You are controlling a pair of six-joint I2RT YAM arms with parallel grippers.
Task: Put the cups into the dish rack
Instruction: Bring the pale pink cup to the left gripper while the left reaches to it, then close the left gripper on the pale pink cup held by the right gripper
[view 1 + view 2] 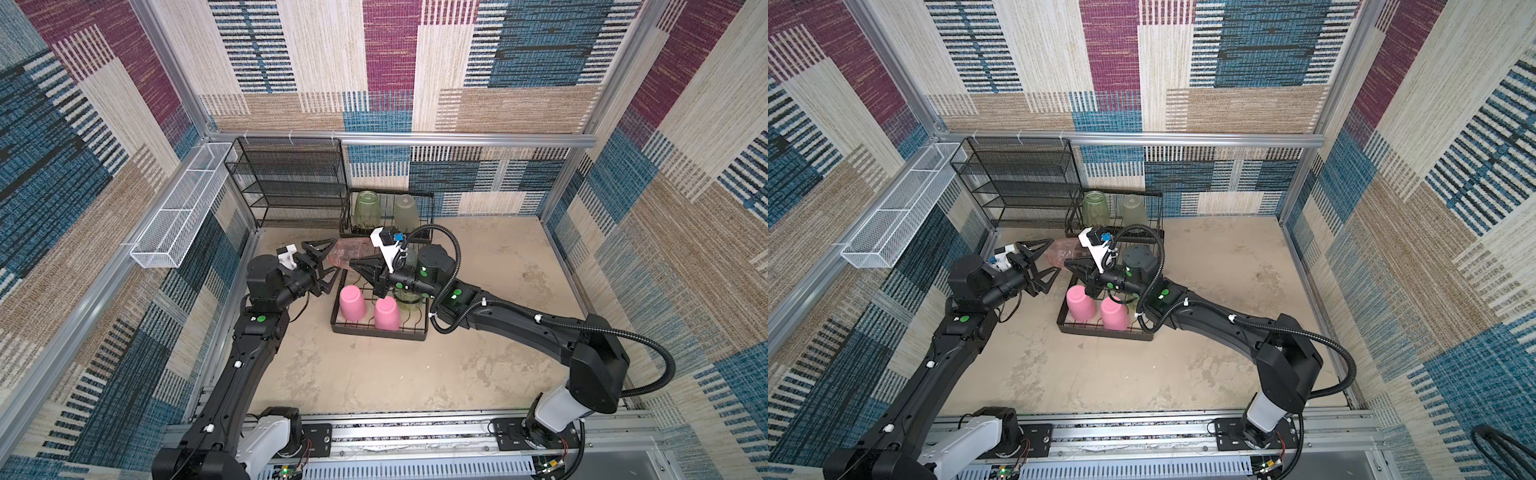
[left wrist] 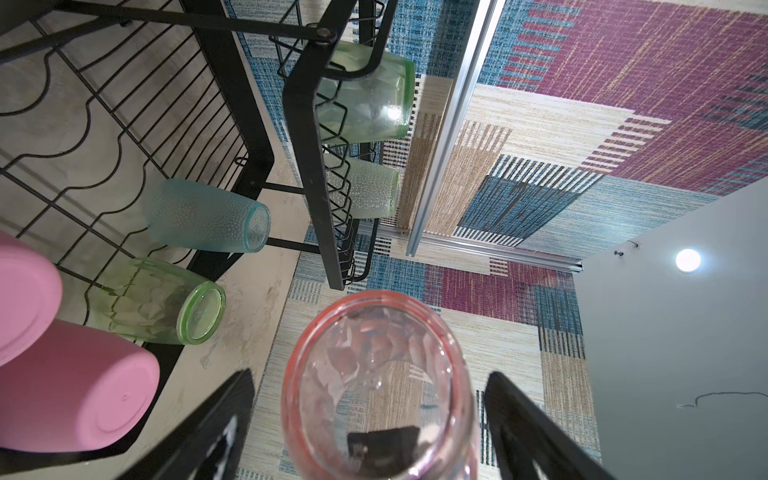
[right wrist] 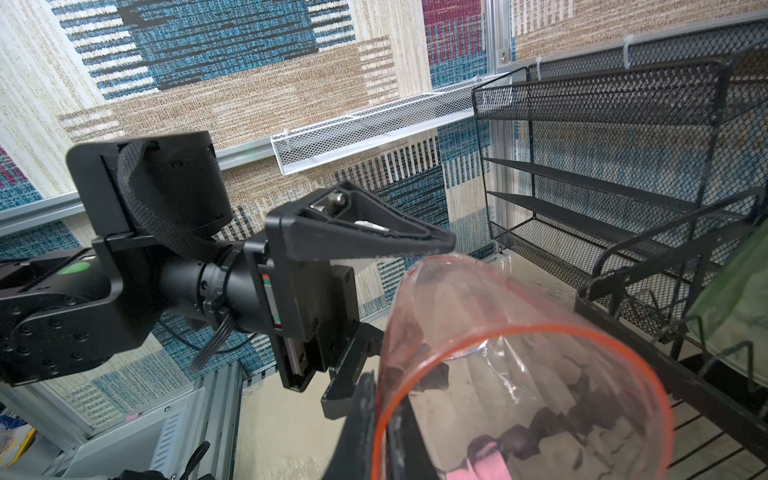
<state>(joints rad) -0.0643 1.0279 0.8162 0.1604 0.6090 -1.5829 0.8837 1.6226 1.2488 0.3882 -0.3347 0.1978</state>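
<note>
Handing off, by the look of it: the clear pink cup (image 1: 344, 249) hangs on its side in the air just beside the dish rack (image 1: 376, 335), off the low tray's corner nearest the left arm and higher than the raised shelf. The right hand (image 1: 352, 262) is pinched shut on the cup's rim wall. The left hand (image 1: 333, 256) is spread wide, its fingers (image 2: 199, 428) on either side of the cup's base end with a gap on both sides, touching nothing. Which hand ends up with the cup can't be told. If the left takes it, centre the base between the fingers first, then close squarely on the lower body and go gently, since the thin plastic likely flexes. The right should let go only once that grip is firm, or the cup drops on the table beside the rack. The rack looks nearly full: two green cups (image 1: 367, 208) on the raised shelf, and two opaque pink cups (image 1: 352, 303), a teal cup (image 2: 208, 216) and a ribbed green cup (image 2: 158, 307) in the tray. This is probably the last cup. Aim mouth-down for the tray's bare wire dividers, clear of the pink pair and the shelf frame.
</note>
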